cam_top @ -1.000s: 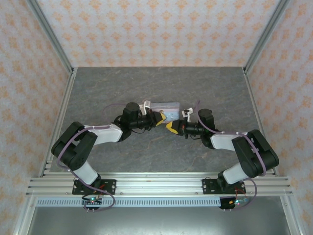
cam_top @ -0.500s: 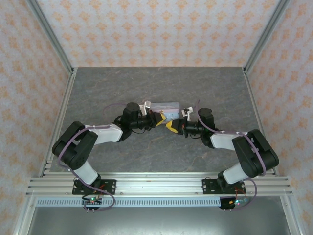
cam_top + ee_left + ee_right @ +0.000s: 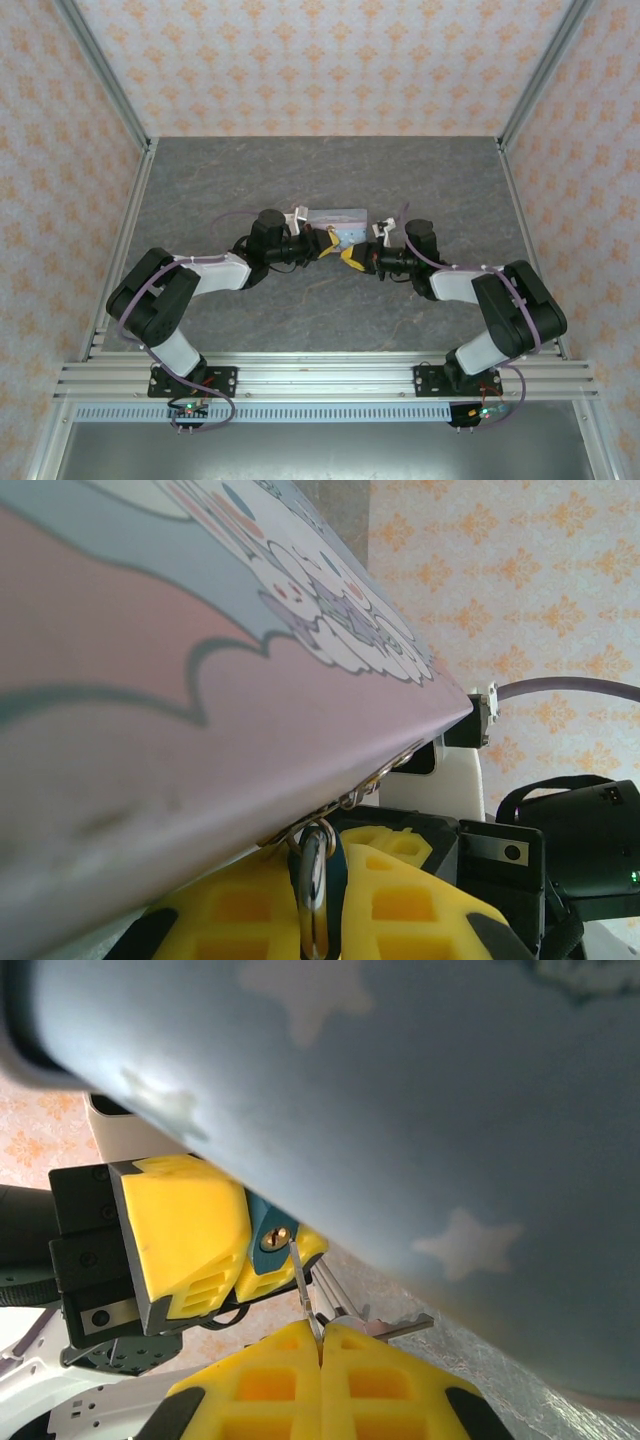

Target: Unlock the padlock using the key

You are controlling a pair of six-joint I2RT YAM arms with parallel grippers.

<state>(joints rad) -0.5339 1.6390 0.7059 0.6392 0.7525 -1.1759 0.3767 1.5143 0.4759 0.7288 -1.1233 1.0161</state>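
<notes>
Over a grey stone-look desk (image 3: pixel 200 190), left fingers (image 3: pixel 235 1230) clamped the teal padlock (image 3: pixel 262 1222); right fingers (image 3: pixel 332 1360) pinched the key (image 3: pixel 303 1290) at the keyhole (image 3: pixel 280 1232) — any skew risked bending it.

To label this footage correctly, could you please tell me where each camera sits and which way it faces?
Top external: above and behind the bases, looking down at the table; both arms show, left pincer and right pincer meeting at the tin.
Left wrist: on the left arm, looking along its yellow fingers at the padlock hooked to the tin.
Right wrist: on the right arm, looking along its fingers, which pinch the key, toward the left pincer.
Shared: both wrist views show padlock and tin.
</notes>
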